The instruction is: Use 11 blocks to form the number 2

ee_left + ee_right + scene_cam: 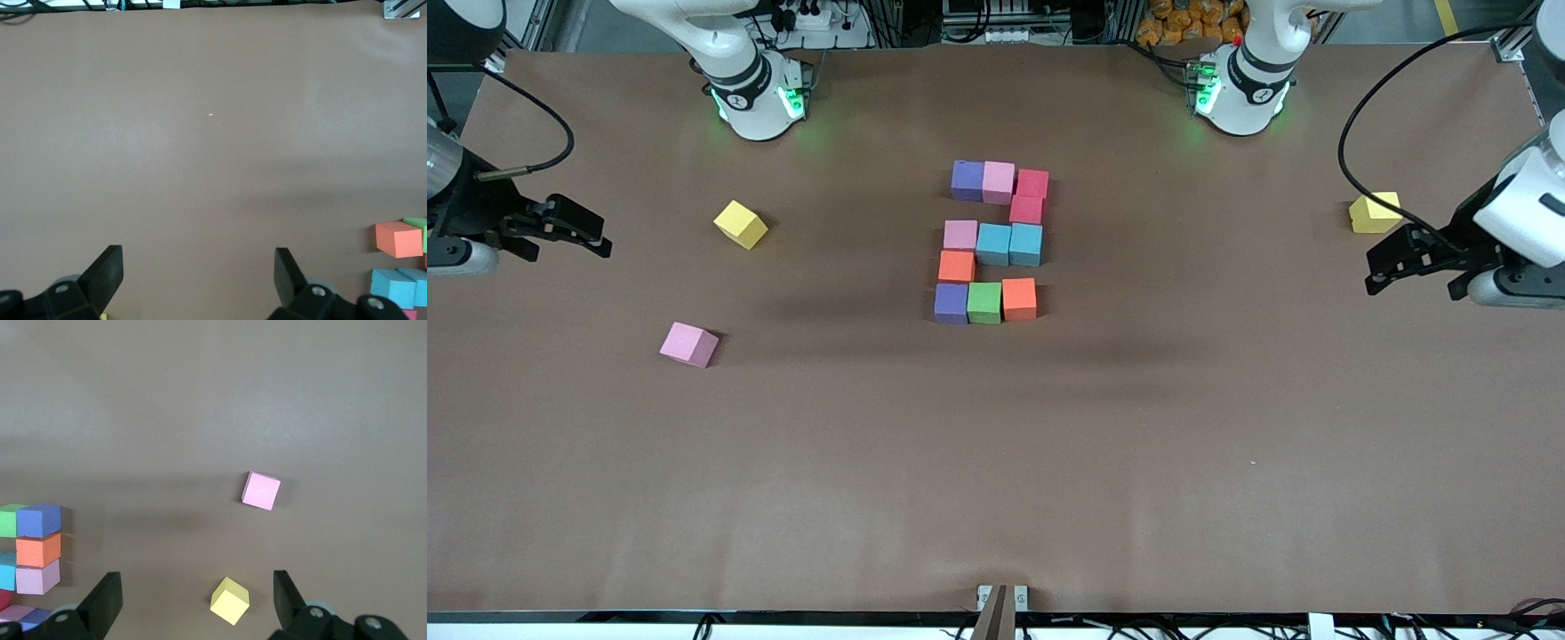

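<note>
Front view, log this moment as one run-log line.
number 2: formed mid-table | spare pink cube: apart, toward right arm's end | left claw: open, empty | right claw: open, empty

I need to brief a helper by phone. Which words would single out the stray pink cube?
Start at the digit 2 of coloured cubes mid-table, then look toward the right arm's end. Two loose cubes lie there: the pink cube is nearer the front camera than the yellow cube, alone and turned askew.
</note>
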### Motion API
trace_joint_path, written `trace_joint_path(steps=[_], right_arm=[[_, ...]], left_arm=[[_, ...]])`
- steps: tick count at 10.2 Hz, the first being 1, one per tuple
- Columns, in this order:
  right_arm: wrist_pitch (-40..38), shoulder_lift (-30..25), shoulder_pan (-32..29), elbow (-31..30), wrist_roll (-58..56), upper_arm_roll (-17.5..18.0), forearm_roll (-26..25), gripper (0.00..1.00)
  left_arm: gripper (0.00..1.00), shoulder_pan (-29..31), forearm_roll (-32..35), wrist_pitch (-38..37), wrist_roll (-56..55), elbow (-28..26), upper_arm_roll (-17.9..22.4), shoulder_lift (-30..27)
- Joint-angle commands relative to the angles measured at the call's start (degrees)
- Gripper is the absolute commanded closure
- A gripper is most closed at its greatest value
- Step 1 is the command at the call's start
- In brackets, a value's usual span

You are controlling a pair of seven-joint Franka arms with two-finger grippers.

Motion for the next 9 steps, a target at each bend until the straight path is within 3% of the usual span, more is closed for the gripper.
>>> trace_joint_path(steps=[1,2,6,7,9], right_arm=[[0.26,-0.4,-0.02,-0.49,0.65,0.22,-0.73,0.0],[0.61,-0.23,-0.28,-0.58,0.57,0.22,-0.73,0.0],[1.67,-0.05,-0.37,-0.49,-0.48,0.22,-0.73,0.0],[1.84,-0.05,-0.37,-0.49,-0.92,0.22,-0.73,0.0],[1.58,-0.14,-0.46,-0.58,-1.02,0.13,-0.9,0.0]], left_arm=[[0.0,13.76,0.41,-1.57,-2.5,-0.49,-13.98,-0.62],[0.0,16.96,1.02,-2.62,-2.94,-0.58,-17.8,-1.23],[0.0,16.74,2.07,-5.27,-3.03,-0.49,-17.4,-3.08],[0.0,15.08,2.77,-5.27,-3.04,-0.32,-16.7,-3.17],[0.0,7.02,3.31,-5.27,-3.12,-0.23,-8.83,-4.22]])
